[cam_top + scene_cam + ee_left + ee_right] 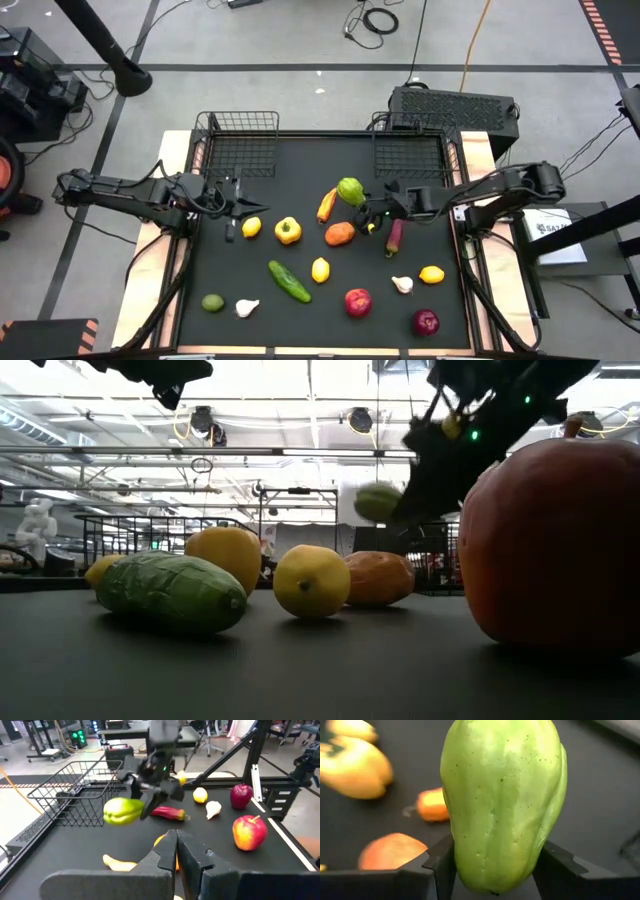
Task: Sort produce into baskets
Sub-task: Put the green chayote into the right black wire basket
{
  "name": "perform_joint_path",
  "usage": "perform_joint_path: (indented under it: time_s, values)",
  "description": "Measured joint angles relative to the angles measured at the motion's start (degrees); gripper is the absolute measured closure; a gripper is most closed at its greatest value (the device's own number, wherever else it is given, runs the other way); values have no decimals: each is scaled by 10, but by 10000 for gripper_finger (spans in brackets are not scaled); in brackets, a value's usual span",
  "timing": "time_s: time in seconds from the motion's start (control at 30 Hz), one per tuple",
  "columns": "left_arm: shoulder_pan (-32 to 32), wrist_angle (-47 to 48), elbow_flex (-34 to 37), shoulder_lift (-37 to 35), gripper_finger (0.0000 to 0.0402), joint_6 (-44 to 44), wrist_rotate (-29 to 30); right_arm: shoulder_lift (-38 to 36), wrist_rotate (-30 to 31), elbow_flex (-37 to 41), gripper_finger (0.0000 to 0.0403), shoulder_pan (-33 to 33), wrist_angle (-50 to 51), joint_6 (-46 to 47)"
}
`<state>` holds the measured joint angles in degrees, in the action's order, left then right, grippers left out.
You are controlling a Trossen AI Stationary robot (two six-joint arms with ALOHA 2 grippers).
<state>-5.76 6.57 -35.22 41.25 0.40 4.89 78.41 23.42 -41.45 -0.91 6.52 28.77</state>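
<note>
Carrying the green chayote (pixel 502 802) clamped in the right tool (pixel 362 212), keep it high (produce lies below) until over the basket (pixel 410 155) ahead; left tool (pixel 176 851) closed.

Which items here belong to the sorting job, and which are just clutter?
Job: green chayote held by the right gripper; cucumber; lemon; red apple; garlic; two wire baskets.
Clutter: black perforated box; floor cables.
</note>
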Motion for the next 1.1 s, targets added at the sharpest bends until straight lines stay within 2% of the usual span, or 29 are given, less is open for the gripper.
perform_joint_path:
  time_s: [0.27, 0.4, 0.5, 0.8, 1.1]
  values:
    - [0, 0, 0, 0, 384, 0, 7, -84, -12, -1, 197, -8, -20, -197]
    - [0, 0, 0, 0, 384, 0, 20, -94, -47, -1, 197, -26, -14, -320]
    - [0, -1, 0, 0, 384, -1, 25, -94, -63, -1, 197, -43, -16, -377]
    - [0, -1, 0, 0, 384, -1, 27, -92, -56, -1, 197, -74, -16, -488]
    - [0, -1, 0, 0, 384, -1, 29, -92, -55, -1, 197, -78, -17, -467]
